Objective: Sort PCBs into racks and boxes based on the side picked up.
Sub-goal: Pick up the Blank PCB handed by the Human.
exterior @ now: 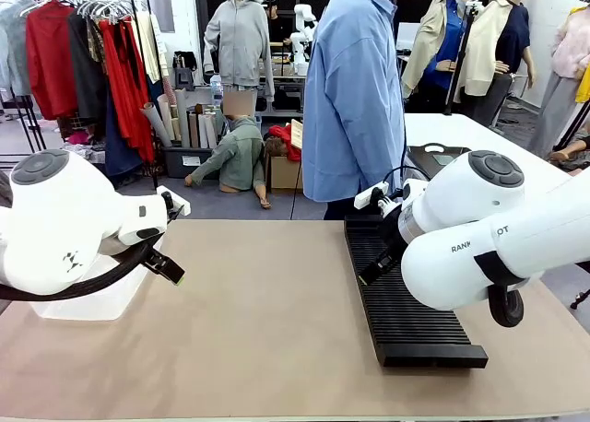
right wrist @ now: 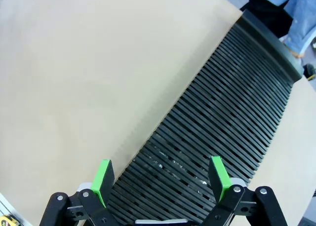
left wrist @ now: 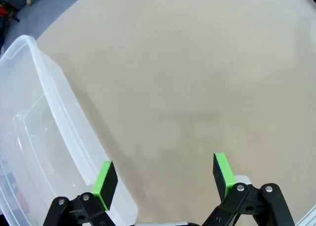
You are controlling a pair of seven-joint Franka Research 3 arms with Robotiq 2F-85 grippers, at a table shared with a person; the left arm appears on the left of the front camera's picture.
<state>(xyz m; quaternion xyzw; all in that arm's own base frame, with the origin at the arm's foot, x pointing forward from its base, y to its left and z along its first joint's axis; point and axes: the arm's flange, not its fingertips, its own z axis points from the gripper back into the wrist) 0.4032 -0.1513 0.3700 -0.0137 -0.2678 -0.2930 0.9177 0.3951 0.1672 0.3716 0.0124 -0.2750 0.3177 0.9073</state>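
Beige, matte sheeting covers the bench [exterior: 277, 311], and most of its middle lies bare between the two arms. On the robot's right stands the long narrow black rack of crosswise slots [exterior: 415, 334], running from the near side away toward the far edge, where a person in a light blue shirt [exterior: 355, 99] stands close behind its far end. The right arm's white body crosses in front of the rack's middle in the front view and hides part of it. The right claw [right wrist: 160, 176] hangs over the middle of the rack with its green pads wide apart and nothing between them; one pad is above the rack's long edge, the other above the slots. A few pale specks show down between the slats, too small to tell what they are. On the robot's left, the clear plastic tub with rounded corners [left wrist: 39, 137] sits partly hidden under the left arm. The left claw [left wrist: 164, 172] hovers with pads spread apart, gripping nothing, one pad over the tub's rim and the other over bare bench.
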